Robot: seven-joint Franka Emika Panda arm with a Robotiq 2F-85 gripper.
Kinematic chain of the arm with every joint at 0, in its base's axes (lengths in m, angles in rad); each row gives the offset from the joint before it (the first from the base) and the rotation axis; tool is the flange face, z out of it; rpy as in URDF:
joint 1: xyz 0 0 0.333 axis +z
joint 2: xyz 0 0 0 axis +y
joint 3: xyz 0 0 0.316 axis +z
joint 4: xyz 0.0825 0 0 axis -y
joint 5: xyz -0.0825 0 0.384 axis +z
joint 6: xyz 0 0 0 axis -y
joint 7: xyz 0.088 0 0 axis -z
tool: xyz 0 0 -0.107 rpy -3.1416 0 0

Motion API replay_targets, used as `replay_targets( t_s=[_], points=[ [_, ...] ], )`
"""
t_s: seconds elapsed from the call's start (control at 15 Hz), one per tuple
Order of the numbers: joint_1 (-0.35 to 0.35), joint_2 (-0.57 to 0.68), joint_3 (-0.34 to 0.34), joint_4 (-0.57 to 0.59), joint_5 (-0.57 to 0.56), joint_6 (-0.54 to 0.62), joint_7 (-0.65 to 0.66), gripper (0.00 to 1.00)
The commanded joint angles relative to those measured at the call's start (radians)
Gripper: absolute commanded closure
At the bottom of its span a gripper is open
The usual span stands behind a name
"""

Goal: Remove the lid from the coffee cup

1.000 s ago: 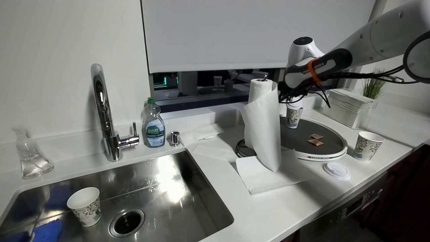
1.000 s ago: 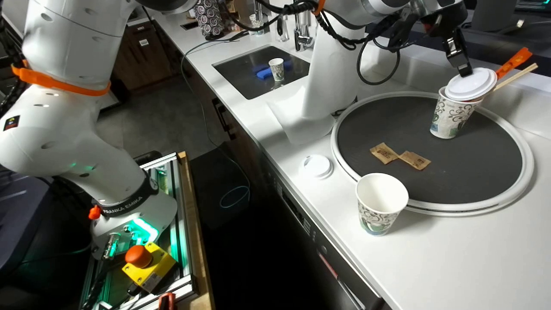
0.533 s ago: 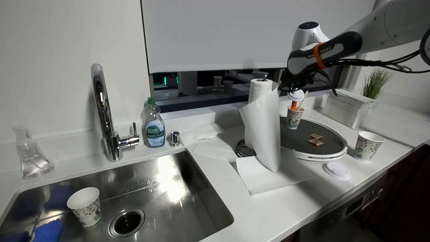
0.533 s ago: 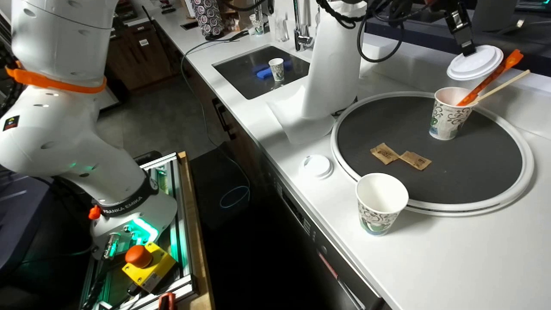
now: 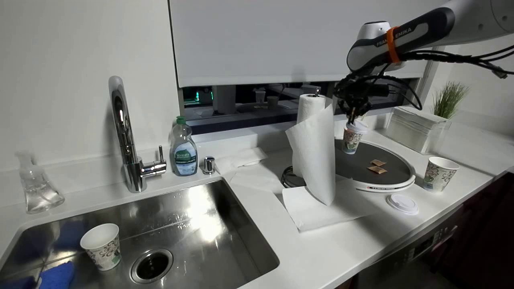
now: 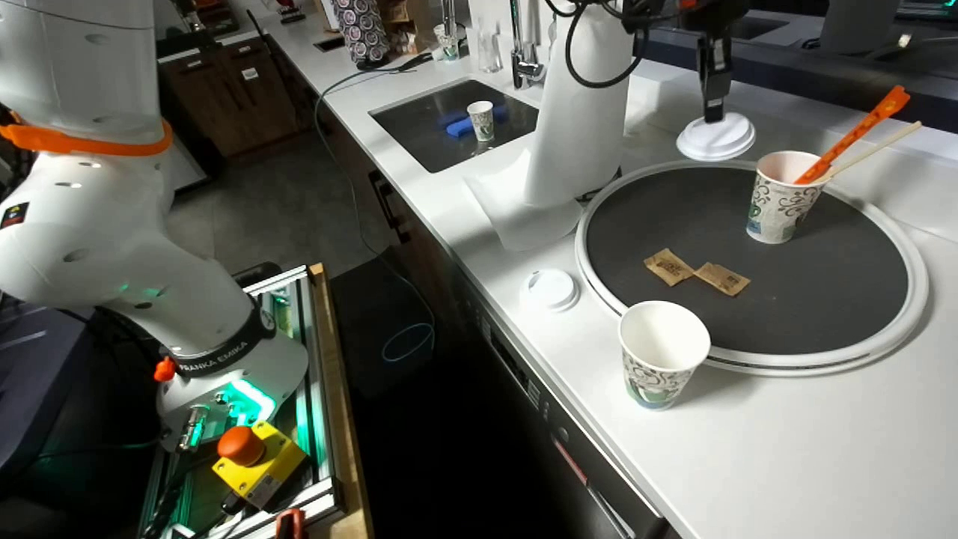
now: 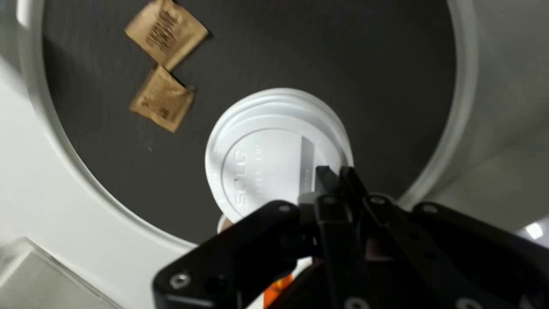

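In an exterior view, your gripper (image 6: 714, 115), nearly closed, pinches the lid (image 6: 716, 141) near its edge, at ten o'clock from the mouth of the coffee cup (image 6: 782, 202), likely aside to clear the orange stick (image 6: 853, 136) leaning there.

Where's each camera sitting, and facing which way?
An exterior view: by the rectangular steel sink, facing the white wall; white robot arm, right.
An exterior view: high, looking down along the white counter; arm and white base, left.
Wrist view: on the arm, facing down; black gripper holding round white plastic lid.
Both exterior views: white patterned paper cup on dark round tray.
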Motion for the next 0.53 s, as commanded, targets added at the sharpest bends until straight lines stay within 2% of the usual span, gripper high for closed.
replay_targets(
  t_s=[0.0,0.2,0.47],
  points=[
    [-0.002,-0.013,-0.009,-0.115,0.03,-0.092,0.031,0.98],
    [0.006,0.021,-0.023,-0.17,0.052,-0.043,0.185,0.98],
    [-0.004,0.069,-0.018,-0.152,0.125,0.046,0.337,0.98]
  ],
)
